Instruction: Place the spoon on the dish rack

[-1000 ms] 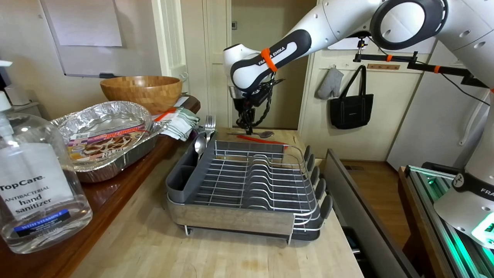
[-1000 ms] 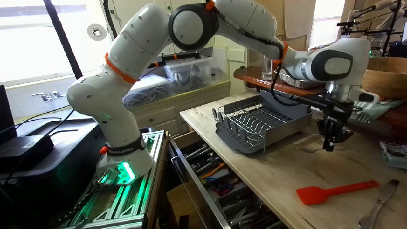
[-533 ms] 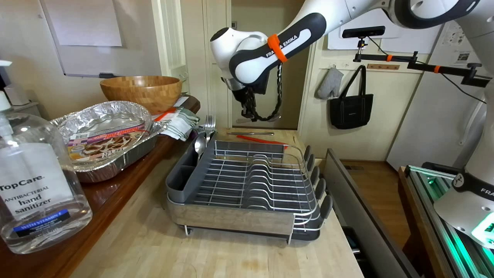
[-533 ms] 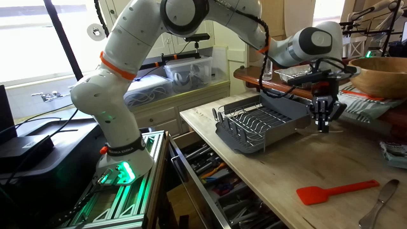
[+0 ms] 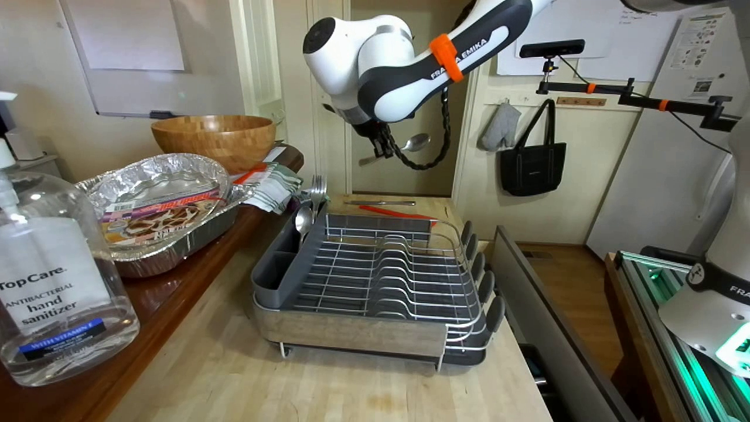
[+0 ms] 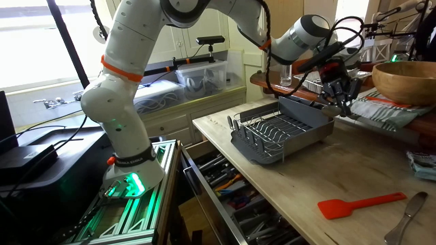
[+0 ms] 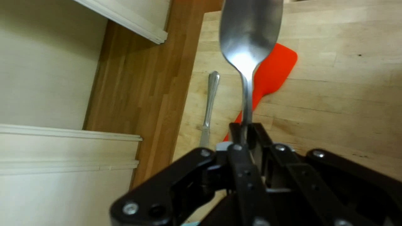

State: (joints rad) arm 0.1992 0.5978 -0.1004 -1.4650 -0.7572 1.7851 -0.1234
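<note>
Silver shines on the spoon [image 7: 248, 47] that the tool [image 7: 247, 132] holds up in the air. In the wrist view, the tool is closed tight, and its two black fingers [image 7: 262, 138] pinch the spoon's thin handle. The round end sticks out one way and the rest of the handle pokes out the other way. In both exterior views, the spoon leans, with its round end higher.

On the pale wooden worktop [image 5: 351, 392] sits the dish rack [image 5: 369, 275], with thin metal wires and a line of bent ones standing up. In an exterior view, the spoon is above and past the far end of the rack, apart from it. A grey cup part [image 5: 268, 296] runs along one side of the rack, and at least one fork [image 5: 317, 198] and another spoon [image 5: 303, 220] stand in it.

A red spatula [image 6: 357, 204] and a knife [image 6: 409, 215] lie on the worktop past that same end, near each other. A big wooden bowl [image 5: 214, 138], a shiny foil tray [image 5: 187, 241] and a bottle of hand sanitizer [image 5: 58, 281] stand beside the worktop. A grey drawer [image 5: 548, 316] is pulled out under the worktop's edge.
</note>
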